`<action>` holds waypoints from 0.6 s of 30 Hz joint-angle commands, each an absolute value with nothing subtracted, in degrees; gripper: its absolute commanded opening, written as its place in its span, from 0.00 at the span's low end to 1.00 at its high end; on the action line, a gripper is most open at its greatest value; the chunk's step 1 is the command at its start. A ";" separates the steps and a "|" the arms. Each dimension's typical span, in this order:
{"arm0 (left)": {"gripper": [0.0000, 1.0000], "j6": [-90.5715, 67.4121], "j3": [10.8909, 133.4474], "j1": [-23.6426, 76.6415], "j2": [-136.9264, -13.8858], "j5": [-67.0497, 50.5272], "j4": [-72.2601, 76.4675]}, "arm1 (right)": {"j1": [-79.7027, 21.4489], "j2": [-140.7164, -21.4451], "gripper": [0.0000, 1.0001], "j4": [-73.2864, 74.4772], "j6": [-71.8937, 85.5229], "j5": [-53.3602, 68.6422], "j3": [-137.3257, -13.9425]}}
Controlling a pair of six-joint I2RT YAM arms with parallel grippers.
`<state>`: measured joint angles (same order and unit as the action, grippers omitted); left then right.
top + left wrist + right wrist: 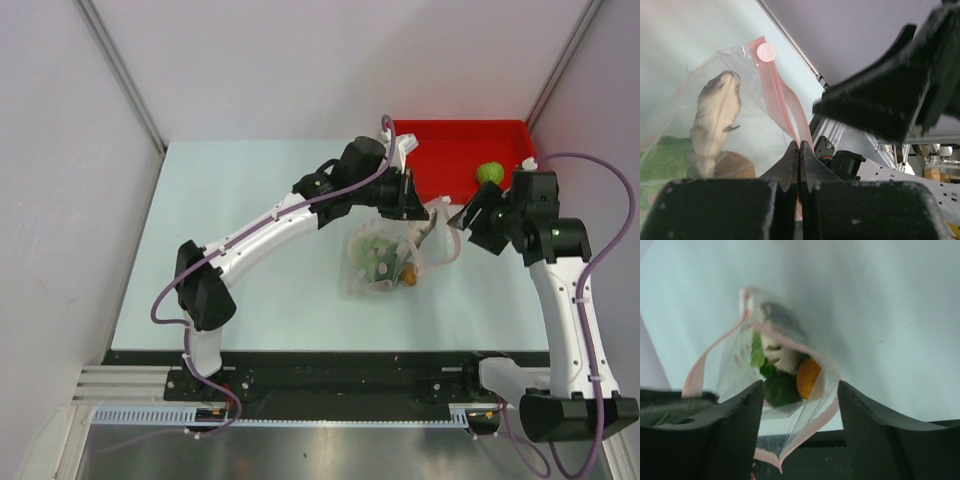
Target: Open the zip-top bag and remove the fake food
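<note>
My left tool (799, 150) is pressed together on the pinkish-red zip strip (777, 95) of the clear, crinkly plastic zip-top bag (378, 262). It pinches one lip of the mouth and, as far as I can judge, holds it raised above the pale tabletop (270, 300). In the top view the bag slumps at the centre of the frame. Its long axis runs from the mouth at the upper right to the closed bottom at the lower left.

My right tool (800, 385) is spread and sits just right of the mouth in the top view, aimed down that axis. Its wrist camera looks straight into the opening, where the strip's two lips stand parted in a loop between the two fingers. I cannot tell whether either finger touches the plastic.

Inside, the grey plastic fish (780, 332) lies nearest the mouth. The orange-brown round fruit (808, 377) is at its lower right and the leafy green lettuce-like piece (772, 387) is below it. A light green round fruit (489, 173) lies in the red rectangular tray (440, 130) at the upper right of the top view, just beyond the right tool.

My judgement is that the right arm should make the reach, going straight in along the bag's length, with the fish first.
</note>
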<state>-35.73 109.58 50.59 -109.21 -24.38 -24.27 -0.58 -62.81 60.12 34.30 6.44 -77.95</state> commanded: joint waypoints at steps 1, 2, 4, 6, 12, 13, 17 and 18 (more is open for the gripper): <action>0.00 -38.41 113.29 50.27 -109.60 -26.37 -21.18 | -5.26 -59.33 0.55 55.30 33.49 12.13 -73.23; 0.00 -38.41 113.38 50.27 -109.60 -26.37 -21.27 | -7.19 -59.24 0.51 53.98 33.23 13.35 -72.60; 0.00 -38.41 113.55 50.27 -109.60 -26.28 -21.36 | -8.52 -60.46 0.43 51.77 32.79 14.67 -72.07; 0.00 -38.15 113.55 50.27 -109.34 -25.75 -21.10 | -10.37 -61.61 0.37 51.24 32.08 16.00 -71.63; 0.00 -38.76 114.35 50.27 -108.99 -25.49 -20.92 | -12.48 -63.46 0.32 48.96 31.03 16.61 -68.65; 0.00 -38.85 114.26 50.27 -108.90 -25.40 -20.66 | -12.48 -63.63 0.31 48.43 30.85 16.87 -67.86; 0.00 -38.85 113.91 50.36 -108.28 -25.40 -20.39 | -12.31 -65.47 0.31 43.79 31.11 21.69 -64.96; 0.00 -39.02 113.47 50.45 -107.85 -25.23 -19.87 | -12.30 -65.74 0.32 42.90 31.20 22.84 -63.82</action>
